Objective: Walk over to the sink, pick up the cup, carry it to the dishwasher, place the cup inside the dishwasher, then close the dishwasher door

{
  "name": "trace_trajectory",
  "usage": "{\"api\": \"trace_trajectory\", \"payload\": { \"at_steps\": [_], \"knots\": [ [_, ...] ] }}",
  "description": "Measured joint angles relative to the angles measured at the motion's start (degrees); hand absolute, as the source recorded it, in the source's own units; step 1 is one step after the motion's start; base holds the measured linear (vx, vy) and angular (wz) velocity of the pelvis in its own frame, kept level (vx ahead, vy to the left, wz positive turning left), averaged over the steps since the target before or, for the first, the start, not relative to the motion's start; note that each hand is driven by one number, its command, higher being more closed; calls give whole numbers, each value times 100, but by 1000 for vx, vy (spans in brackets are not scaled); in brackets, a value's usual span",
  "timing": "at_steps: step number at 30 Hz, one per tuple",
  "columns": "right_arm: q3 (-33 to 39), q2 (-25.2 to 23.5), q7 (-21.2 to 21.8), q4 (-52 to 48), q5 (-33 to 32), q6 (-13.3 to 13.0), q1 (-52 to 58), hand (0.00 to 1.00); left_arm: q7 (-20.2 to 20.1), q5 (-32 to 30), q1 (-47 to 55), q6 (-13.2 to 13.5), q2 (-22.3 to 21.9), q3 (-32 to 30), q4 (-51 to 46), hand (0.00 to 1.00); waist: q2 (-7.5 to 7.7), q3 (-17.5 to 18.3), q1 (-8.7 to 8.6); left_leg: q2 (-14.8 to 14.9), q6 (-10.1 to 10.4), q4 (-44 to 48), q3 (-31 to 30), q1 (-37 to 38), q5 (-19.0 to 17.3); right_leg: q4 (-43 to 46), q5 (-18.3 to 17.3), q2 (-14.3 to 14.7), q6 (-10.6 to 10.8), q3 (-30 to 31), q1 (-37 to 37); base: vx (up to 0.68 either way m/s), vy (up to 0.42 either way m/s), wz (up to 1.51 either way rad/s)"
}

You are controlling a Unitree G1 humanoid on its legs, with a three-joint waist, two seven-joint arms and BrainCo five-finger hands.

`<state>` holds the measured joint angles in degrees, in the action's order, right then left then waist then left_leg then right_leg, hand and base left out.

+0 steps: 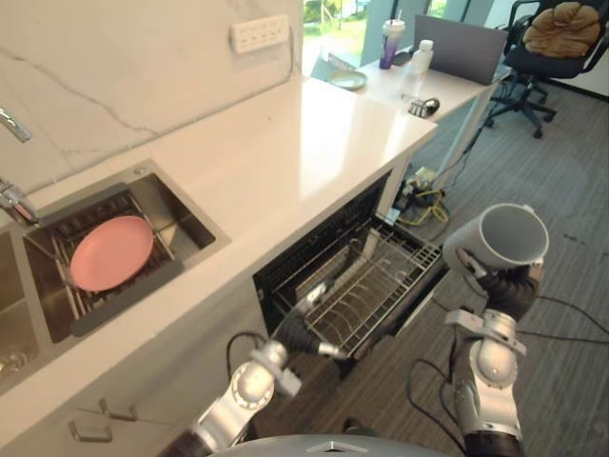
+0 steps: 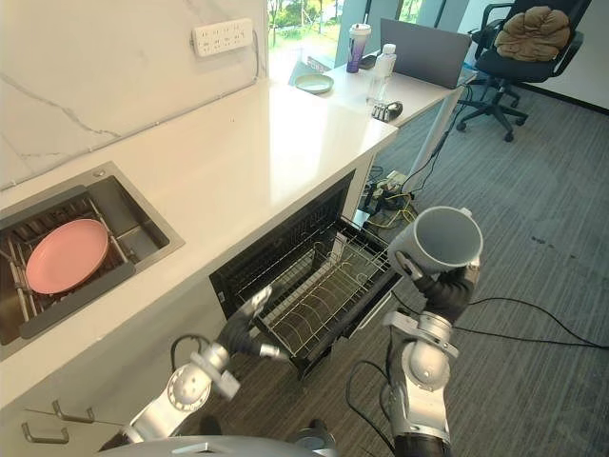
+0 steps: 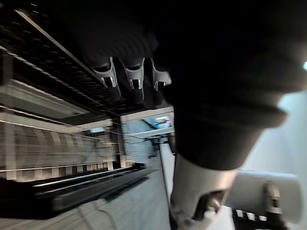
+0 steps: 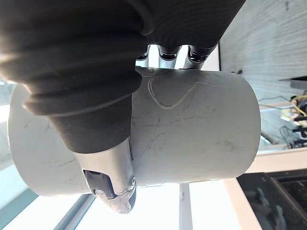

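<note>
below the white counter [image 1: 285, 152], open dishwasher [image 1: 324, 249]; carpet [image 1: 571, 181]

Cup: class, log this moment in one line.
cup: in right robot hand | dishwasher rack: pulled out | left robot hand: at rack's front edge

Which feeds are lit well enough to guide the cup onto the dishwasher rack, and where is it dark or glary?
Eye views: even daylight, the cup in the right hand and the rack plainly lit. Left wrist view: mostly dark, the left hand blocking light over dim rack wires. Right wrist view: cup well lit, bright glare behind it.
</note>
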<state>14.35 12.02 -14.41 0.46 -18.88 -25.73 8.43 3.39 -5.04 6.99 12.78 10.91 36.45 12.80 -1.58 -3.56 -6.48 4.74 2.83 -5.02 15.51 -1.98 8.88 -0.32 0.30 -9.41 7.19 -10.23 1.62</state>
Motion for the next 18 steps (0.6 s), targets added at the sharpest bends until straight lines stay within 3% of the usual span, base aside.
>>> {"api": "trace_trajectory", "payload": {
  "at_steps": [3,7,10,15,18],
  "knots": [
    [42,2,422,619,-106,78,28,100,207,-476,364,-46,138,-522,586,0,19,-42,-10,-58,-7,0,-140,-10,-24,13,-75,-13,39,-174,74,44,-4,24],
    [-72,-2,1060,1326,-314,350,19,100,674,-1053,594,-153,306,-1274,1569,0,1,-112,93,-151,-50,1,-296,-18,-83,11,-166,-85,76,-369,184,56,17,24],
    [-82,10,1296,1687,-318,434,-64,100,878,-1584,636,-231,421,-1554,2171,0,3,-117,202,-191,-33,1,-372,-81,-91,-7,-193,-119,95,-477,186,69,5,16],
    [-142,449,1236,2380,-209,611,-1011,100,1194,-2511,409,-958,459,-1965,2901,0,7,-644,307,-229,-32,3,-562,-223,-50,-7,-178,-127,85,-682,175,33,2,20],
    [-238,717,999,2831,-196,701,-1574,100,1242,-2467,292,-1467,491,-2083,3071,0,20,-870,373,-277,-85,7,-732,-388,50,7,-152,-125,131,-872,151,42,-2,31]
  ]
}}
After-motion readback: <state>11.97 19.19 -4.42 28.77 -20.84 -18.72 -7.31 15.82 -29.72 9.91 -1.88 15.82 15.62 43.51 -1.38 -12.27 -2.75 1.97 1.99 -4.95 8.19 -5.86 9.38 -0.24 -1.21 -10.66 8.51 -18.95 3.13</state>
